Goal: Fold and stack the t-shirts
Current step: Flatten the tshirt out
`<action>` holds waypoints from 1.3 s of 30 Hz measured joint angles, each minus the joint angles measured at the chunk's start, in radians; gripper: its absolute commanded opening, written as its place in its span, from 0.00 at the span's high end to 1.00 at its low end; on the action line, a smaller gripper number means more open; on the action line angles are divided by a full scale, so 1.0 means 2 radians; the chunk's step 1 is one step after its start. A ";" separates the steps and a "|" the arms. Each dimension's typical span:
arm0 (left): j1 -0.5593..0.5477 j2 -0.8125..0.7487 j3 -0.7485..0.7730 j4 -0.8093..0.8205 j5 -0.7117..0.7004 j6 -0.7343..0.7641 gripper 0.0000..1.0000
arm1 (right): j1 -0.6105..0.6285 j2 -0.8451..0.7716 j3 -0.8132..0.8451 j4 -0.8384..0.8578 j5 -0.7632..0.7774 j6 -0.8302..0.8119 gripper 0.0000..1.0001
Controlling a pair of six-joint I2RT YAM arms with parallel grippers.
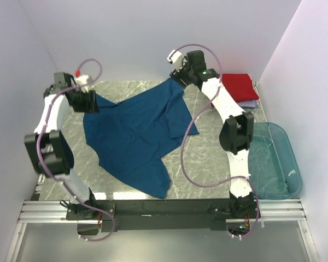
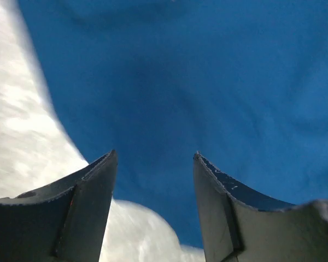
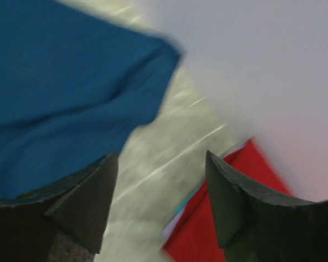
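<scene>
The dark blue t-shirt (image 1: 136, 131) lies spread and rumpled across the middle of the table; it fills the left wrist view (image 2: 208, 82) and shows at the upper left of the right wrist view (image 3: 60, 82). The red t-shirt (image 1: 239, 86) lies folded at the back right on the pale lavender one (image 1: 252, 102); it also shows in the right wrist view (image 3: 229, 218). My left gripper (image 1: 90, 105) hangs open over the shirt's back left edge (image 2: 156, 158). My right gripper (image 1: 180, 79) is open above bare table between the blue shirt's back corner and the red shirt (image 3: 161, 158).
A translucent teal tub (image 1: 273, 161) stands at the right edge of the marble-patterned table (image 1: 208, 158). White walls close in on the left, back and right. Purple cables loop off both arms.
</scene>
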 measured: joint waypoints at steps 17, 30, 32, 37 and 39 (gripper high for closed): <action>-0.148 -0.097 -0.280 -0.064 -0.023 0.117 0.42 | -0.048 -0.016 -0.080 -0.326 -0.131 0.105 0.45; -0.149 -0.060 -0.291 -0.046 -0.097 0.130 0.43 | -0.030 -0.008 -0.162 -0.307 -0.099 0.118 0.46; -0.149 -0.060 -0.293 -0.044 -0.103 0.130 0.44 | -0.024 -0.007 -0.177 -0.299 -0.081 0.117 0.50; -0.142 -0.056 -0.295 -0.039 -0.118 0.141 0.48 | -0.017 -0.001 -0.201 -0.285 -0.021 0.111 0.60; -0.132 -0.051 -0.294 -0.039 -0.123 0.147 0.50 | -0.016 -0.002 -0.206 -0.278 0.003 0.106 0.63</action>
